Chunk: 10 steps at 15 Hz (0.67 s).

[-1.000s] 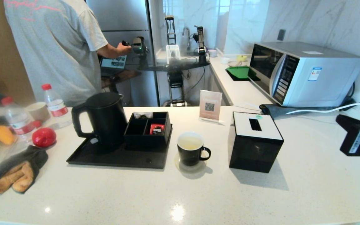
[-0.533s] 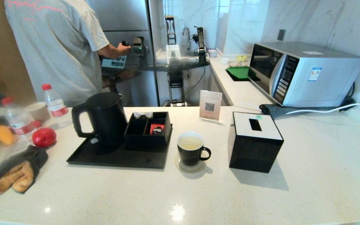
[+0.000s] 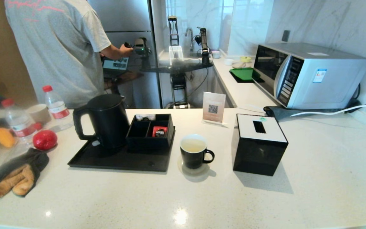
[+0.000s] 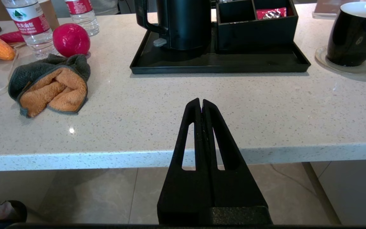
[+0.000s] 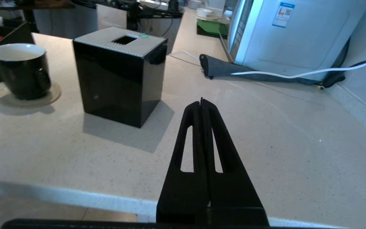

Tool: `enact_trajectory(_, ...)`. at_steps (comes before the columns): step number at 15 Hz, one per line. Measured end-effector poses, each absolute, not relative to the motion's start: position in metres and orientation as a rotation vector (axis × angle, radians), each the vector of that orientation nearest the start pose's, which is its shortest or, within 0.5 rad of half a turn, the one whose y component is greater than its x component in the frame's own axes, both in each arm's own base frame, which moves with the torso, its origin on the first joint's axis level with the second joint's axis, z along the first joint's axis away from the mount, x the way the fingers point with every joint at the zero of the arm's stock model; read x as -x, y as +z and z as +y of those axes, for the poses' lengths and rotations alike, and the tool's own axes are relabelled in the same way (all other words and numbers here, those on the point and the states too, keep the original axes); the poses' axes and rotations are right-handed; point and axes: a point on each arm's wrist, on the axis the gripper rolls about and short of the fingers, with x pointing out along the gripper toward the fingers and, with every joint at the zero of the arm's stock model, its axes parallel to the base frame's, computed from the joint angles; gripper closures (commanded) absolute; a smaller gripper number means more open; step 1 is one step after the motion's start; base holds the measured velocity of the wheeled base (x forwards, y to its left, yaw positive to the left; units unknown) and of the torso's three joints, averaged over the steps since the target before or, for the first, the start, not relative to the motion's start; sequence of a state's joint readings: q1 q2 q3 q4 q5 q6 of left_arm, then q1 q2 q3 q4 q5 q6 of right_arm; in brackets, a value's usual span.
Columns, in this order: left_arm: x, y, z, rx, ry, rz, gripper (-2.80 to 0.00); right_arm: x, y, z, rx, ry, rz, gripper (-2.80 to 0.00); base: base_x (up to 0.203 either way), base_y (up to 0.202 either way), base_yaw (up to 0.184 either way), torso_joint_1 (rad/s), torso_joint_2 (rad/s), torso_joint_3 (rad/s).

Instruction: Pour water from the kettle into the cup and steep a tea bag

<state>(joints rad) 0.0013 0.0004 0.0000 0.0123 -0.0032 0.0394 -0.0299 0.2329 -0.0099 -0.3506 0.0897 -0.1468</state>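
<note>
The matte-black kettle [image 3: 105, 121] stands upright on the left of a black tray [image 3: 106, 160], handle to the left. The glossy black cup [image 3: 194, 151] sits on a round coaster right of the tray and holds pale yellowish water [image 3: 193, 145]. No tea bag shows anywhere. Neither arm appears in the head view. My left gripper [image 4: 201, 102] is shut and empty, low at the counter's front edge, facing the kettle [image 4: 183, 24] and cup [image 4: 353, 33]. My right gripper [image 5: 202, 101] is shut and empty over the counter's front right, near the black tissue box [image 5: 119, 73] and the cup [image 5: 19, 70].
A black divided organiser [image 3: 151, 130] with a red packet stands on the tray. A tissue box [image 3: 259, 143] sits right of the cup, a microwave [image 3: 307, 74] behind it. Bottles [image 3: 54, 106], a red fruit [image 3: 44, 139], a cloth [image 3: 19, 173] lie left. A person [image 3: 59, 47] stands behind.
The right arm, seen at the right edge of the head view a second ago, has drawn back out of that view. Kettle and cup have not moved.
</note>
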Motion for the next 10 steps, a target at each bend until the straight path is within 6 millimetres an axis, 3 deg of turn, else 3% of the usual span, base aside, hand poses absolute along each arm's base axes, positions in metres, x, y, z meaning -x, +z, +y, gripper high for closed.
enact_trajectory(4,0.023,0.074,0.000,-0.039,-0.002,0.013,0.00,0.020,0.079,0.000,0.132,0.018,0.028,0.00,0.000,0.000,0.000,0.000,0.00,0.000)
enact_trajectory(10,0.023,0.074,0.000,-0.040,-0.002,0.013,0.00,0.023,0.075,0.000,0.121,0.015,0.000,0.00,0.000,0.000,0.000,0.000,0.00,0.000)
